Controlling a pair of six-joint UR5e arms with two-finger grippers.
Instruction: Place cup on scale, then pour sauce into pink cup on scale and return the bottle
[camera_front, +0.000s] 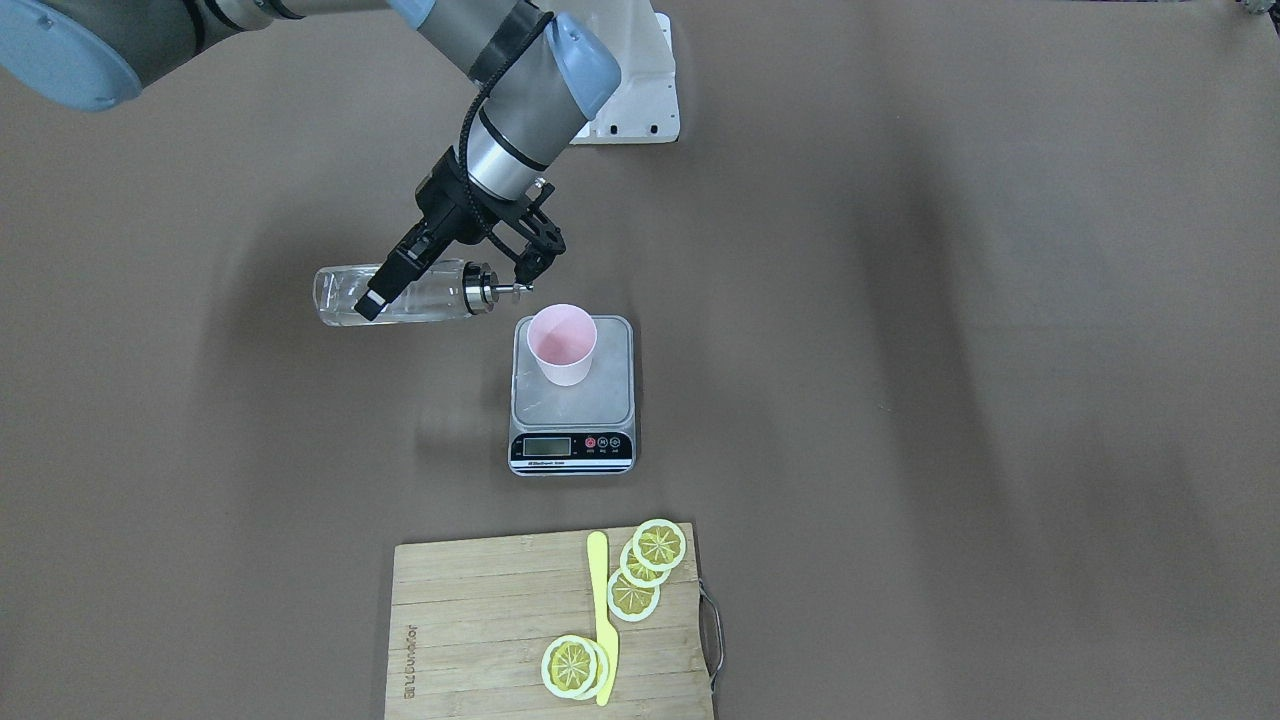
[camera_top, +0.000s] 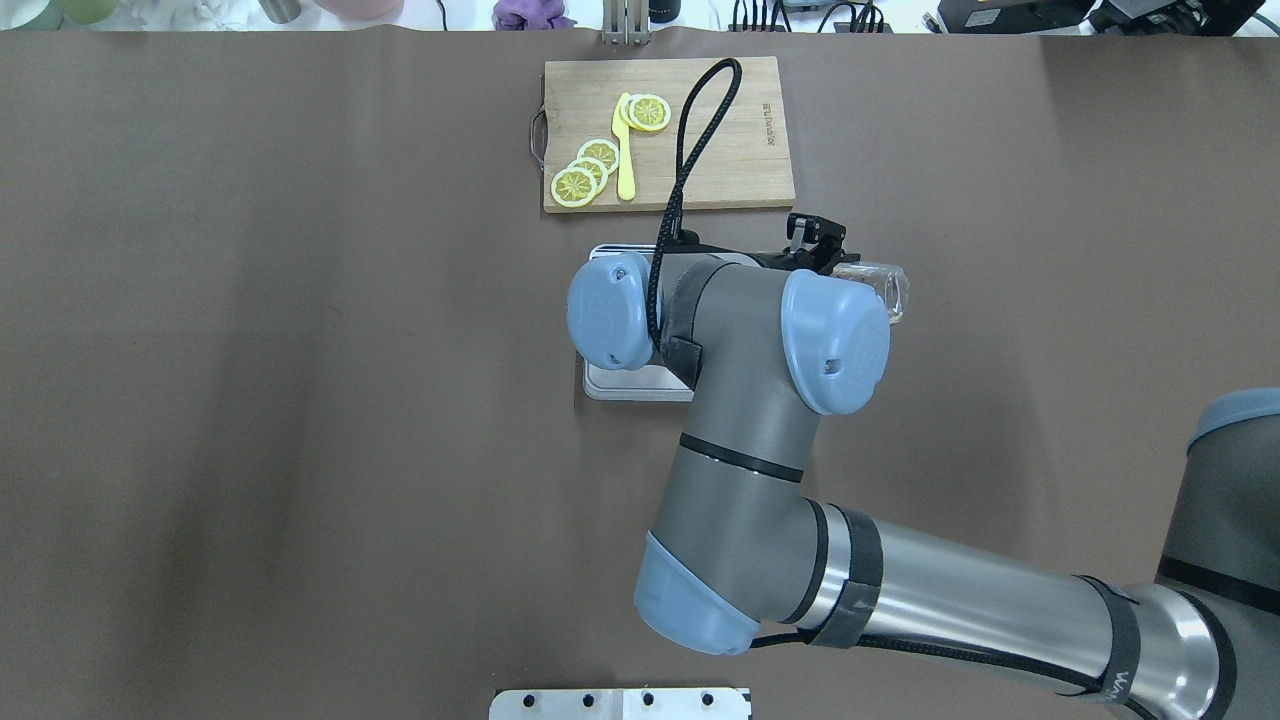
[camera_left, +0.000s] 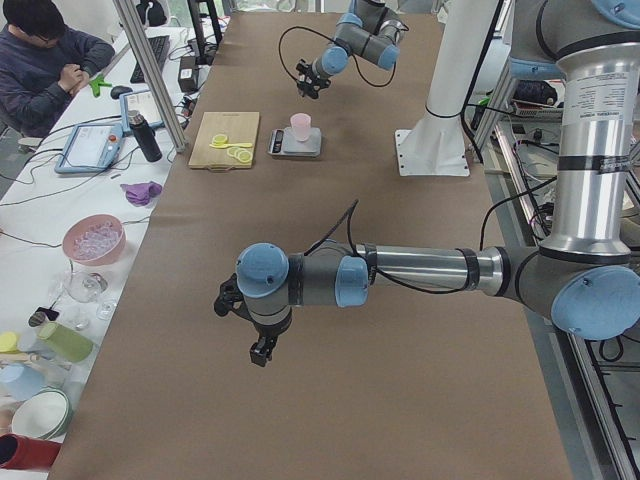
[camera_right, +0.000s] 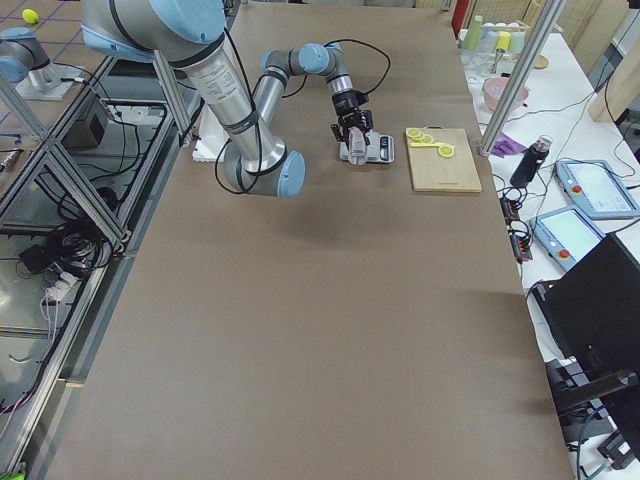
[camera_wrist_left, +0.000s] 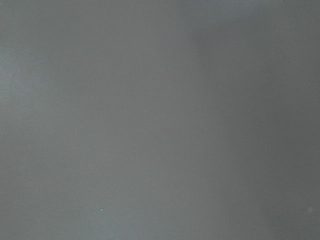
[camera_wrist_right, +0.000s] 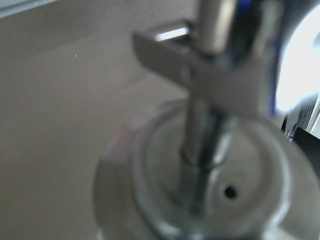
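One arm carries this step. The right gripper is clenched across the body of the bottle, which lies nearly level with its metal spout pointing at the cup. In the front-facing view the bottle lies at the cup's 10 o'clock, and the spout tip sits just short of the rim. Gripping the glass mid-body leaves the pourer free and lets a wrist roll set the tilt.

The cup stands upright on the scale, toward the platform's 12 o'clock edge. That leaves the display at 6 o'clock unobstructed and puts the cup's mouth nearer the arm. I judge the pour to be just starting. No stream shows, and I cannot tell whether any sauce has reached the cup.

The spout likely needs to move over the rim before tilting further, or the liquid may land on the steel.

The cutting board lies at the scale's 6 o'clock, out of the way. The left gripper hangs well apart over bare table, and I cannot tell whether it is parted or closed.
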